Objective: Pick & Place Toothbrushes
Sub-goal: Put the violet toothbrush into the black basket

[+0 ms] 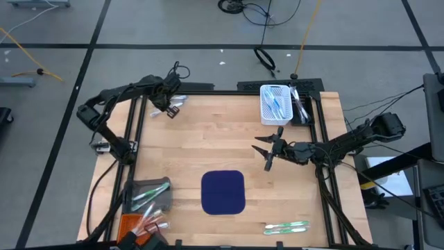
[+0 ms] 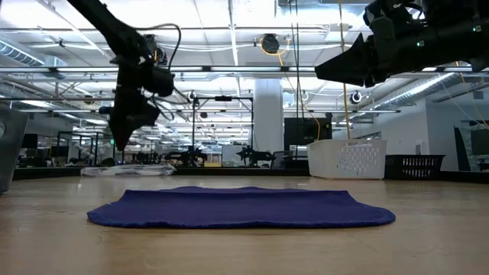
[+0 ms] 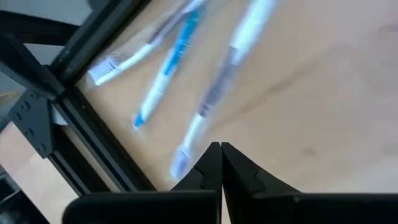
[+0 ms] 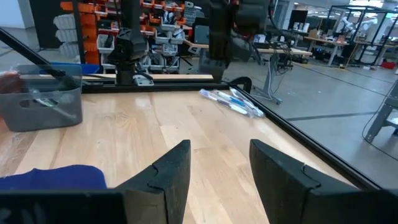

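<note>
High view: the left gripper (image 1: 168, 105) is seen at the table's (image 1: 229, 149) far left corner, raised just above a small cluster of toothbrushes (image 1: 178, 103) lying against the black frame rail (image 1: 135, 125) there. In the left wrist view its fingers (image 3: 208, 171) are pressed fully together with nothing between them, while the blue-and-white brushes (image 3: 168, 71) lie loose on the wood just beyond the tips. The right gripper (image 1: 269, 151) is held over the table's right half, near the white basket (image 1: 275, 104) at the far edge, its fingers partly open and empty. More brushes are found in that basket, in a grey bin (image 1: 149, 194) at the near left corner, and as a green-and-white pair (image 1: 286, 226) at the near right edge. A navy mat (image 1: 223, 192) is laid near the middle of the near edge.

The brushes are judged light, stiff and smooth, likely to roll or skid on bare wood. A hold across the middle of one handle is judged best, clear of the neighbouring brushes and the rail.
</note>
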Action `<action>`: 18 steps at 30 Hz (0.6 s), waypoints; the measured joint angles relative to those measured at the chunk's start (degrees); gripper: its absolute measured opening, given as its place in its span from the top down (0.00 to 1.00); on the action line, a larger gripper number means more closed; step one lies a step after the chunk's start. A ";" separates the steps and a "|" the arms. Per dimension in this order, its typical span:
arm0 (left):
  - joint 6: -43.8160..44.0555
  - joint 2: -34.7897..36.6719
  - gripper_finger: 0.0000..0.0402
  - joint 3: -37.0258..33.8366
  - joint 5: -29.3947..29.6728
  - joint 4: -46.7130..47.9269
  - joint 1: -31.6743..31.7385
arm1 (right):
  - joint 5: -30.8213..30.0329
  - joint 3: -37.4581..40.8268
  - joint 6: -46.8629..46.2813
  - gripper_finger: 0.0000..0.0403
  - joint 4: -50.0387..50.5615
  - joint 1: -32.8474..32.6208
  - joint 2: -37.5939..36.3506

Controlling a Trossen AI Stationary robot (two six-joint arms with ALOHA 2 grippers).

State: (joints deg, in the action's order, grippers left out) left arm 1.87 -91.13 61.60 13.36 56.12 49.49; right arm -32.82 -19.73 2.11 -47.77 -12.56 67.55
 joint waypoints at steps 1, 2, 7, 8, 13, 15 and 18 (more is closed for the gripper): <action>-0.25 0.97 1.00 0.06 -0.80 0.68 -0.50 | 0.03 0.00 0.00 0.61 0.00 0.00 0.00; -1.11 1.60 1.00 0.07 -1.09 0.91 -0.97 | 0.04 0.00 0.00 0.61 -0.01 0.00 0.00; -1.77 0.36 0.98 -0.64 -0.88 -0.34 -1.27 | 0.09 0.00 -0.22 0.62 -0.40 -0.02 -0.02; -1.82 -0.67 0.97 -0.67 -0.85 -0.21 -1.07 | 0.10 0.00 -0.86 0.62 -0.15 -0.02 -0.02; -1.57 -4.90 0.86 -0.79 -0.91 -0.43 0.49 | 0.11 0.00 -3.10 0.62 1.10 -0.02 -0.02; -1.57 -6.12 0.80 -0.79 -0.89 -1.09 1.08 | 0.13 0.00 -3.06 0.62 1.16 -0.04 -0.02; -1.59 -7.03 0.71 -0.79 -0.76 -2.56 1.80 | 0.13 0.00 -3.02 0.61 1.14 -0.02 -0.02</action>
State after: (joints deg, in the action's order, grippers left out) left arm 0.28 -98.15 60.82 12.60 53.56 51.30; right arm -32.69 -19.73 -0.91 -46.63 -12.58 67.53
